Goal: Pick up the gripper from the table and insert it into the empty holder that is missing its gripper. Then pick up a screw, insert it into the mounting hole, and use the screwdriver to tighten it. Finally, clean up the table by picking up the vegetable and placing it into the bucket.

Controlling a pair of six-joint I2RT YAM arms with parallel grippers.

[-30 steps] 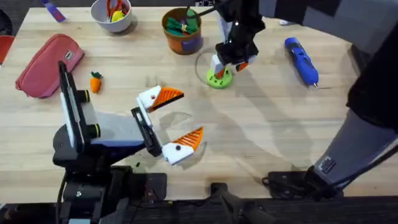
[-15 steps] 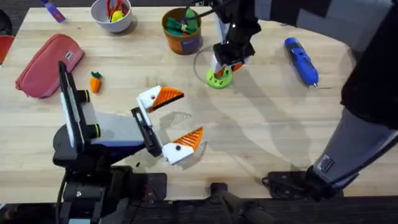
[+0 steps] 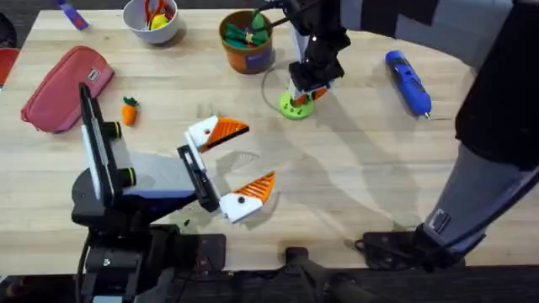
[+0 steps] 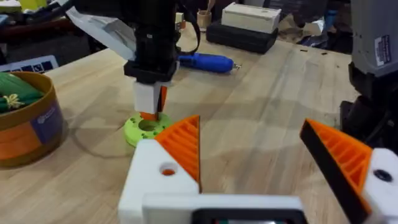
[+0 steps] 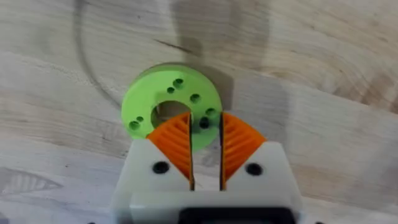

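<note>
1. I see my right gripper (image 5: 205,146) poised over the green ring (image 3: 296,105) near the counter's far edge, pads almost pressed together, pinching nothing I can make out.
2. My left gripper (image 3: 234,165) is spread wide mid-counter.
3. The screwdriver (image 3: 408,81) lies toward the far right corner; the vegetable (image 3: 129,110) lies left, well apart from the bucket (image 3: 248,42).

Hidden and cut-off parts

The right claw (image 3: 305,87) covers part of the flat green plastic ring (image 3: 295,107); whether its nearly closed pads pinch a screw is too small to tell. The red cloth pouch (image 3: 63,87) lies in plain view at the far left.
</note>
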